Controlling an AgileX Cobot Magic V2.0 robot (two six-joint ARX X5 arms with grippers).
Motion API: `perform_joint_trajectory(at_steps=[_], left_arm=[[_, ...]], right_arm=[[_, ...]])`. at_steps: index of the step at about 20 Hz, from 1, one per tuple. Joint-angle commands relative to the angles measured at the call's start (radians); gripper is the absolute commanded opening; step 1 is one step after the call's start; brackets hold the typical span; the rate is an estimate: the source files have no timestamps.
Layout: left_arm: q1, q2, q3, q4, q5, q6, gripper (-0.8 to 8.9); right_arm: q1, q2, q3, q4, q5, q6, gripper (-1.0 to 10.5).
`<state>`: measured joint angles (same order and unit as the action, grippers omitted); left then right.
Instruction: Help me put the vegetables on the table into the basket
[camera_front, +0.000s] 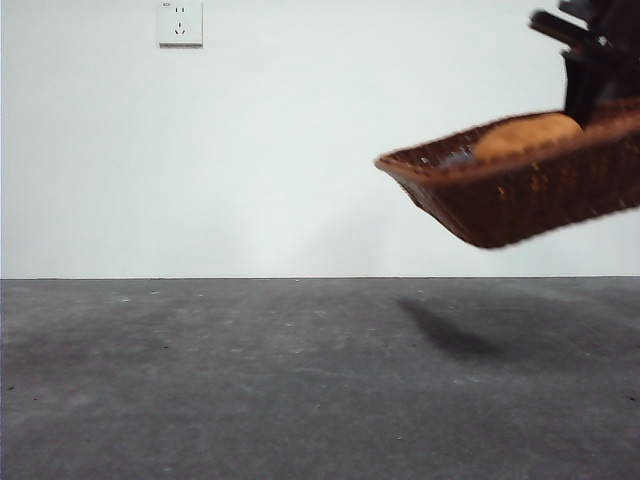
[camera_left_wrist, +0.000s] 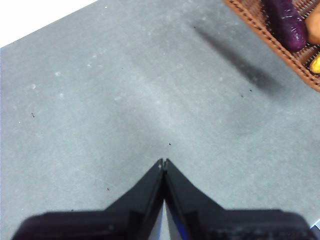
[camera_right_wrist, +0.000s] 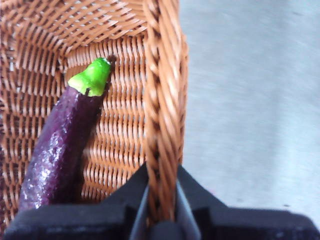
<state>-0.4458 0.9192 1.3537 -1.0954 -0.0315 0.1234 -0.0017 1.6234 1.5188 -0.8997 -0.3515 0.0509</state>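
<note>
The brown wicker basket (camera_front: 520, 195) hangs tilted in the air at the right of the front view, well above the table (camera_front: 300, 380). My right gripper (camera_right_wrist: 161, 200) is shut on the basket's braided rim (camera_right_wrist: 162, 100) and holds it up. The orange-brown potato (camera_front: 525, 135) lies in the basket. The purple eggplant (camera_right_wrist: 60, 145) with its green stem lies inside against the wall; it also shows in the left wrist view (camera_left_wrist: 286, 22). A bit of the yellow corn cob (camera_left_wrist: 316, 64) shows in the basket. My left gripper (camera_left_wrist: 163, 162) is shut and empty above bare table.
The basket casts a shadow (camera_front: 445, 335) on the table below it. A white wall with a socket (camera_front: 180, 22) stands behind the table.
</note>
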Motion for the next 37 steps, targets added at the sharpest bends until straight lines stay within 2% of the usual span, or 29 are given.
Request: perform_joint_trajectory(at_steps=[1,5,8,16,23,24,26,27,31,37], left_arm=[[0.003,0.000,-0.004,0.005,0.013,0.008,-0.08],[0.003,0.004,-0.004,0.005,0.012,0.000,-0.08],[0.003,0.014,-0.004,0.005,0.013,-0.006,-0.08],[0.003,0.056,-0.004,0.014,0.013,-0.011,-0.08],[0.003,0.095,-0.004,0.027,0.013,-0.011,-0.08],[0.003,0.096,-0.004,0.033,0.013,-0.011,-0.08],[0.003,0.096,-0.004,0.042,0.013,-0.011,-0.08],[0.003,0.097,-0.004,0.041,0.013,-0.011,-0.07],[0.003,0.097,-0.004,0.035,0.013,-0.011,-0.08],[0.003,0.096,-0.004,0.039,0.013,-0.011,-0.08]], right_arm=[[-0.034,-0.005,-0.089,0.069,-0.027,-0.011,-0.1],[-0.059,0.008,-0.238,0.237,-0.053,-0.010,-0.1],[-0.059,0.074,-0.251,0.280,-0.053,-0.011,-0.1],[-0.056,0.259,-0.251,0.301,-0.049,-0.035,-0.1],[-0.056,0.280,-0.251,0.337,-0.034,-0.055,0.0],[-0.056,0.280,-0.251,0.348,-0.035,-0.055,0.1],[-0.056,0.280,-0.250,0.376,-0.050,-0.055,1.9],[-0.057,0.280,-0.248,0.377,-0.058,-0.055,2.4],[-0.057,0.260,-0.211,0.332,-0.060,-0.056,2.6],[-0.056,0.050,-0.113,0.079,-0.069,-0.109,2.5]])
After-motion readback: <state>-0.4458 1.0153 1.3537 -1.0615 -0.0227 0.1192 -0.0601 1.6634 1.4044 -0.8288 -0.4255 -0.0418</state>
